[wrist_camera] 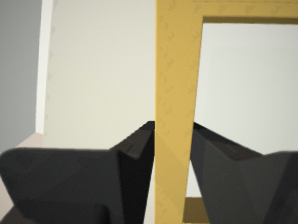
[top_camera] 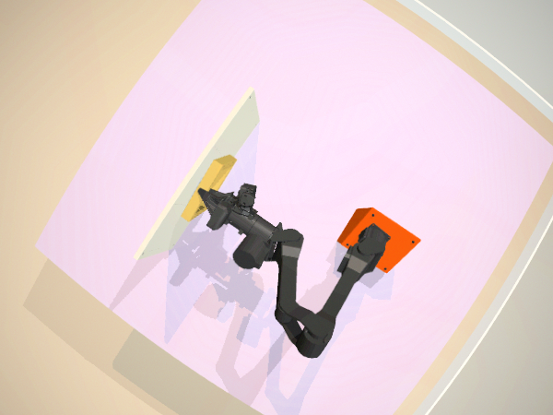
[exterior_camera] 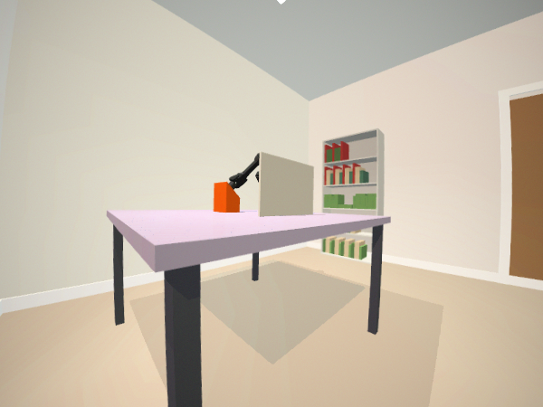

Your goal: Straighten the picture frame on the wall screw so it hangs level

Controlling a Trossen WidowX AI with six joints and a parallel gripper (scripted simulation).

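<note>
The gripper [wrist_camera: 172,150] is closed on the yellow picture frame [wrist_camera: 176,75], one dark finger [wrist_camera: 132,150] on each side of a side bar about midway up. The frame hangs flat against the small wall panel [top_camera: 240,124], about midway along its face, on the side facing the orange base block [top_camera: 392,249]. The screw and notched strip are hidden behind it. The frame looks rigid and probably light, so the narrow bar should take a firm pinch without bending. Held off-centre like this, it may swing about the screw once lifted.
</note>
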